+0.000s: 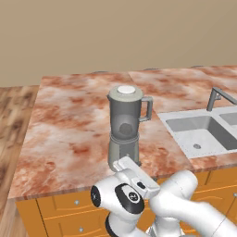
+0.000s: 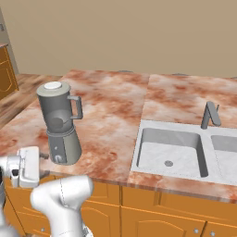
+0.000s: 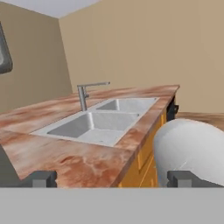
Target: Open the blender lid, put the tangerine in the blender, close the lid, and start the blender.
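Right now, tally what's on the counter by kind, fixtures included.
Blender, with the blender lid on its jar: 1
Sink basins: 2
Faucet: 1
Orange fruit inside the jar: cannot tell, the jar is smoky
Total: 4

The marbled reddish desk (image 1: 69,125) carries the blender (image 1: 125,127) upright, beside the inset sink (image 1: 203,132) with its faucet (image 1: 217,97).

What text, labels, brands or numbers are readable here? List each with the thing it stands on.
None. No readable text appears on the blender, its blender lid, the sink, the faucet, the counter or the cabinets. The knob on the blender's base carries no legible marking.
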Robot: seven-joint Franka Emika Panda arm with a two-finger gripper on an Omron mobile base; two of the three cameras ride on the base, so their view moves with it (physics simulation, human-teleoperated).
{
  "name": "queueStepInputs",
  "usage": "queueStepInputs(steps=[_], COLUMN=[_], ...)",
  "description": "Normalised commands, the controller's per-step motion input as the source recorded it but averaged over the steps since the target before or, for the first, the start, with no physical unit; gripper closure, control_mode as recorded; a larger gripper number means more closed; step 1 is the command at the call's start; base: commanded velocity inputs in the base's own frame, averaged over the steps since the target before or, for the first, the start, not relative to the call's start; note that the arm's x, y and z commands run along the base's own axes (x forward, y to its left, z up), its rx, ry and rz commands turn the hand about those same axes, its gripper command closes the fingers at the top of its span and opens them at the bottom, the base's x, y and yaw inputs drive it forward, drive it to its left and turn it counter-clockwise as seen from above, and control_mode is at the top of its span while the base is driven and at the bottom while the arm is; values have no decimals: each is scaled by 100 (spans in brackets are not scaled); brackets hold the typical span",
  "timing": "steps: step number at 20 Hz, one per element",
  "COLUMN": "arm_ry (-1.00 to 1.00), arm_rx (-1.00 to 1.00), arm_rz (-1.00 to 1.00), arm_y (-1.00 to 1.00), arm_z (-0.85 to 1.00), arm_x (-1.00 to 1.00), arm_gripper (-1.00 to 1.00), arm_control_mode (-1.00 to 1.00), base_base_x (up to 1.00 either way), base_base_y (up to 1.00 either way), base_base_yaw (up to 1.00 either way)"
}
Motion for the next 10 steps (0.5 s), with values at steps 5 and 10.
queueStepInputs(steps=[5, 10], arm_ry=[-10, -2], arm_rx=[0, 0], arm_rz=[5, 1], arm_y=[0, 0], arm_z=[-5, -10], arm_x=[35, 32], arm_gripper=[-100, -100], arm_control_mode=[-100, -100], base_base_x=[0, 0], base_base_y=[0, 0], base_base_yaw=[0, 0])
